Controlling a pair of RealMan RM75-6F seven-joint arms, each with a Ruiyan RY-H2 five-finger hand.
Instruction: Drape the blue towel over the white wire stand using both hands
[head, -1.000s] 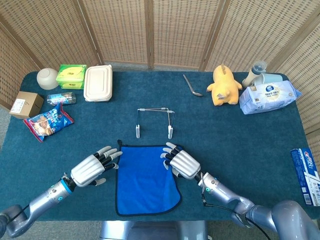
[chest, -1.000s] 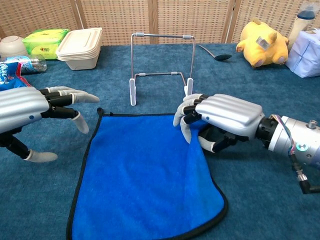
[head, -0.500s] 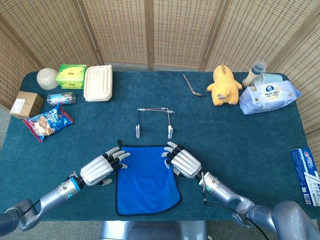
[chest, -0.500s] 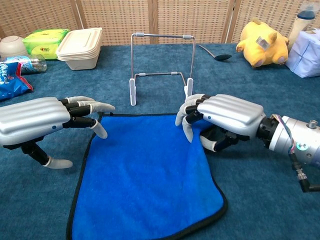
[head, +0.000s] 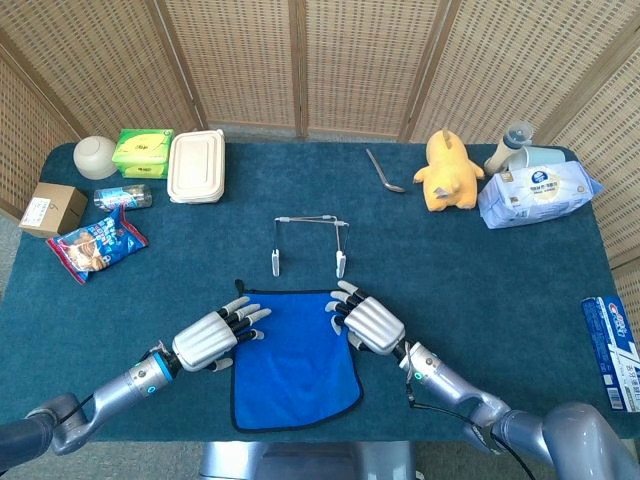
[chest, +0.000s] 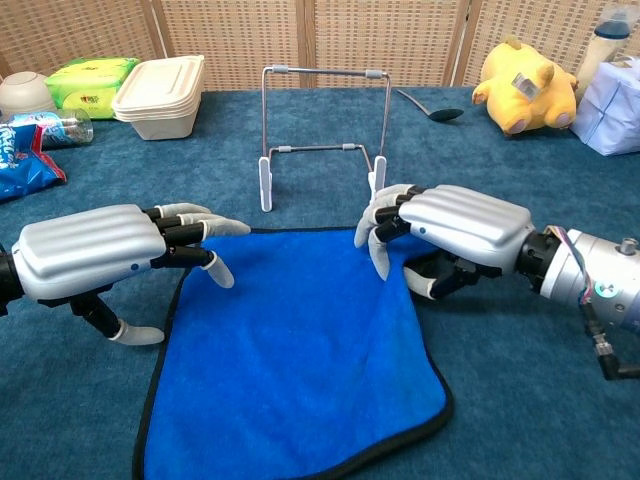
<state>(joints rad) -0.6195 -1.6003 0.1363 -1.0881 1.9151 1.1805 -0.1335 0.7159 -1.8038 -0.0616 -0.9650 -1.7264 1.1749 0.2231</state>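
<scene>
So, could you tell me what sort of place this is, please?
Probably a staged test table: blue cloth cover, wicker screens behind, and unrelated props such as a plush toy and snack bag.

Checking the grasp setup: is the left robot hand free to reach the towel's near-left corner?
Probably yes. The left robot hand hovers over the towel edge, fingers spread, with nothing between them.
</scene>
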